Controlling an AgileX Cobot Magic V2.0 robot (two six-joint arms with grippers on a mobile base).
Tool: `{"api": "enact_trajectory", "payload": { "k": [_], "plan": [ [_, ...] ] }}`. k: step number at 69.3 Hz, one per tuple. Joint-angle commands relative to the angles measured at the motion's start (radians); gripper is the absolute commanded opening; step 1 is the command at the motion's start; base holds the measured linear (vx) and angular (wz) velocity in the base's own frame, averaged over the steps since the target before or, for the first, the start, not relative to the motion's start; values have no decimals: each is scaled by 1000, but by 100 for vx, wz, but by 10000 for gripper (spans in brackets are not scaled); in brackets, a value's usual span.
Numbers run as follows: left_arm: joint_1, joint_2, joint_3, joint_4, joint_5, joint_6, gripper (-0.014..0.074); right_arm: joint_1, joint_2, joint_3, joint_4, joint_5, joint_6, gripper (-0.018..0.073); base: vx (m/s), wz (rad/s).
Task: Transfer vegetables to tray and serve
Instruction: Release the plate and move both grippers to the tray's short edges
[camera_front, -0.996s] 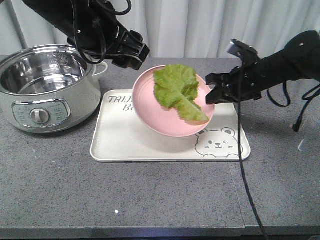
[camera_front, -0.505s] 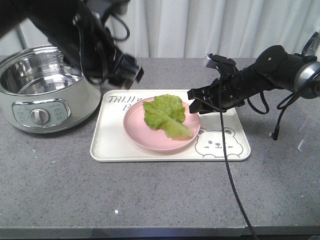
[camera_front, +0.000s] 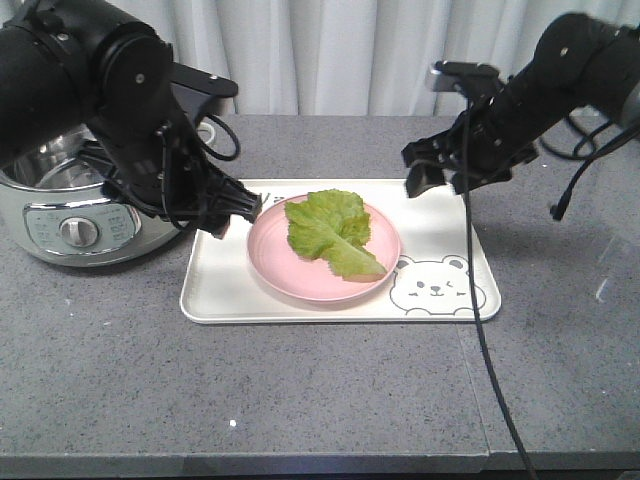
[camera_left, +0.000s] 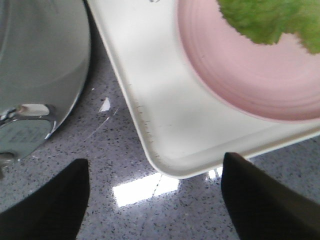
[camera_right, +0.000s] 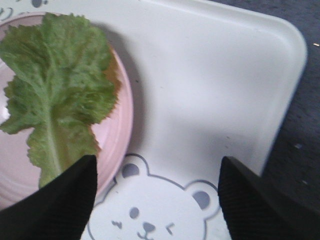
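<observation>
The vegetables, one green lettuce leaf (camera_front: 330, 232) (camera_right: 55, 85), lie on a round pink plate (camera_front: 290, 275) (camera_right: 117, 125) that rests flat in the middle of the cream tray (camera_front: 230, 290) (camera_right: 215, 75). My left gripper (camera_front: 235, 212) (camera_left: 156, 170) is open and holds nothing. It hovers over the tray's left corner, beside the plate (camera_left: 240, 80). Open and empty too, my right gripper (camera_front: 440, 170) (camera_right: 156, 165) hangs above the tray's right half, over the bear face (camera_right: 150, 210), apart from the plate.
A steel electric pot (camera_front: 80, 200) (camera_left: 40, 75) stands on the grey table just left of the tray, close behind my left arm. The right arm's cables (camera_front: 480, 300) hang down across the tray's right edge. White curtains close the back.
The plate with the leaf went from tilted in the air to flat on the tray. My right gripper let go of its rim and rose. My left arm came down to the tray's left edge.
</observation>
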Motion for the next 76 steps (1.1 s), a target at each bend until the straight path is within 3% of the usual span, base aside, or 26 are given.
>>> {"api": "enact_trajectory", "payload": {
  "k": [1,14,25,42,58,76],
  "plan": [
    [41,-46,-18,-8,-5,-33,534,-3,-70,-60,-112,60,76,482,0,0],
    [112,-46,-18,-106,-16,-22,534,-4,-53,-58,-150,121,105,480,0,0],
    [136,-42,-18,-117,-37,-6,534,-34,-25,-58,-145,147,113,480,0,0],
    [137,21,-18,-118,-37,5,534,-95,-2,-58,-89,159,106,480,0,0],
    [137,90,-18,-173,-40,30,534,-96,21,-58,-85,159,93,480,0,0],
    [137,115,-18,-175,-51,30,534,-96,81,-58,-71,159,94,476,0,0]
  ]
}}
